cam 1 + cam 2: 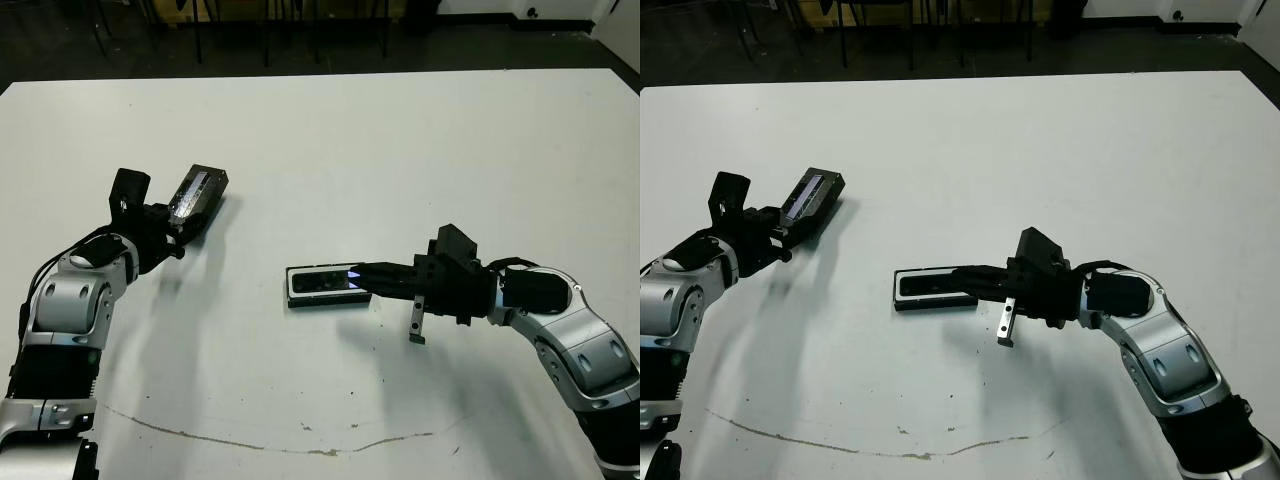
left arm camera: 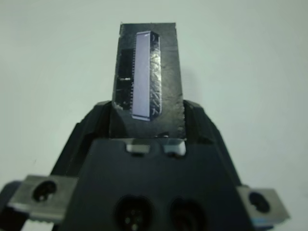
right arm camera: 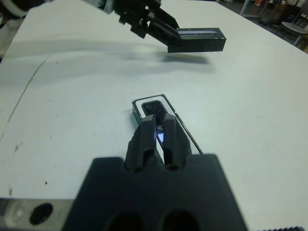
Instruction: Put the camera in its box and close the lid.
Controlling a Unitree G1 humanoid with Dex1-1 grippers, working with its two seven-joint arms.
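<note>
The camera (image 1: 322, 283) lies in the box (image 1: 296, 298) in the middle of the table (image 1: 400, 150); it looks small, light, hard and smooth, so I think it could slip and is best pinched by its long sides. The right gripper (image 3: 160, 129) has its fingers nearly together at the camera's shiny blue end (I cannot tell if they squeeze it). The left gripper (image 1: 172, 226) is clamped on one end of the lid (image 1: 196, 192), held up well to the side, and I can read no writing anywhere.

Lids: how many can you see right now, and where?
1. The lid is held off the table in the left claw, away from the box. No others visible.
</note>
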